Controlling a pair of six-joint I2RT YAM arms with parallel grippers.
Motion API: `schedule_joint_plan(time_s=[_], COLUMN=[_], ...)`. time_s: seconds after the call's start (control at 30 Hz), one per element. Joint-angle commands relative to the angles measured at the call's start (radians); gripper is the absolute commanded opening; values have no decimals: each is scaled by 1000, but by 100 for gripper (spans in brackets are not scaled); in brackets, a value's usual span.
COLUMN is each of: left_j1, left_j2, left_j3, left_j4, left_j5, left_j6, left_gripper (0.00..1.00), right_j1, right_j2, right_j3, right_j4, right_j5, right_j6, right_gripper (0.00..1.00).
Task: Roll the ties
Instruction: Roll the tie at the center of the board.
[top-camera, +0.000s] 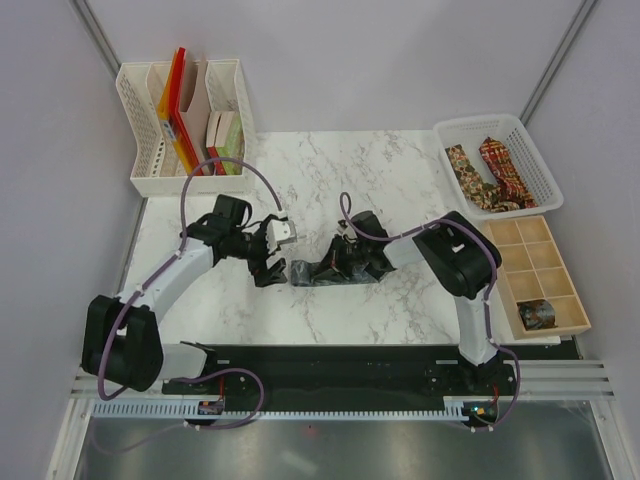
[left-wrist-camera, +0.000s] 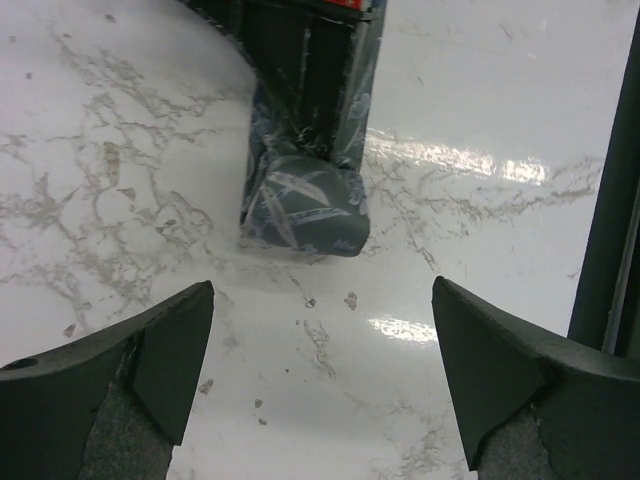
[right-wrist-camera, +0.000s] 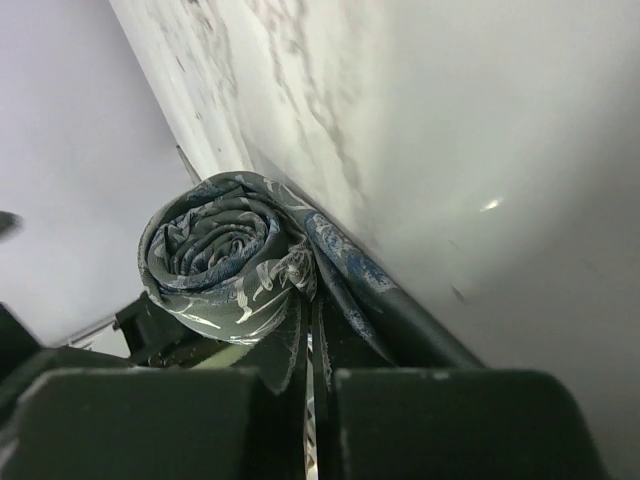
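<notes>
The left pincer (left-wrist-camera: 322, 300) is hanging wide apart near the tie (left-wrist-camera: 305, 205). The right pincer (right-wrist-camera: 312, 385) is pinching the tie beside its roll.

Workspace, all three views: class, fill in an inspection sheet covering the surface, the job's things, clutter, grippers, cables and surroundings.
surface: white marble table, no spills seen.
job's things: grey-green tie lies mid-table, its left end rolled; brown-gold tie and red tie lie unrolled in the white basket; finished roll sits in the wooden tray.
clutter: file rack holding folders, far left corner.
grippers: left gripper open, fingers apart short of the roll; right gripper shut on the grey-green tie.
cables: left purple cable and right purple cable loop above the arms.
surroundings: grey walls; metal rails and floor also seen.
</notes>
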Motion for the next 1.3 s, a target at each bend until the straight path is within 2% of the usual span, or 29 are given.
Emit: schedule_joint_plan(time_s=[0.0, 0.1, 0.2, 0.4, 0.5, 0.63, 0.77, 0.97, 1.1, 1.27], left_j1=[5, 5, 6, 6, 5, -7, -90, -176, -192, -208], left_j2=[35, 87, 145, 222, 236, 213, 205, 302, 392, 455], left_j3=[-63, -67, -63, -54, -57, -54, -41, 29, 87, 114], left_j4=[65, 76, 84, 104, 111, 110, 116, 147, 142, 69], left_j5=[96, 117, 120, 85, 71, 81, 33, -91, -157, -232], left_j6=[300, 447, 524, 570, 578, 540, 444, 247, 149, 127], left_gripper=[95, 92, 89, 86, 78, 61, 46, 44, 45, 43], right_j1=[57, 72, 72, 72, 74, 78, 89, 93, 93, 80], right_j2=[120, 120, 118, 114, 115, 121, 129, 124, 111, 65], right_j3=[20, 36, 23, 8, 9, 3, 13, 19, 29, 34], right_j4=[-30, -30, -21, -1, -3, 16, 22, 40, 59, 66], right_j5=[242, 247, 253, 247, 245, 247, 238, 227, 207, 159], right_j6=[82, 99, 108, 117, 119, 132, 143, 148, 149, 134], right_gripper=[0, 0, 0, 0, 0, 0, 0, 0, 2, 17])
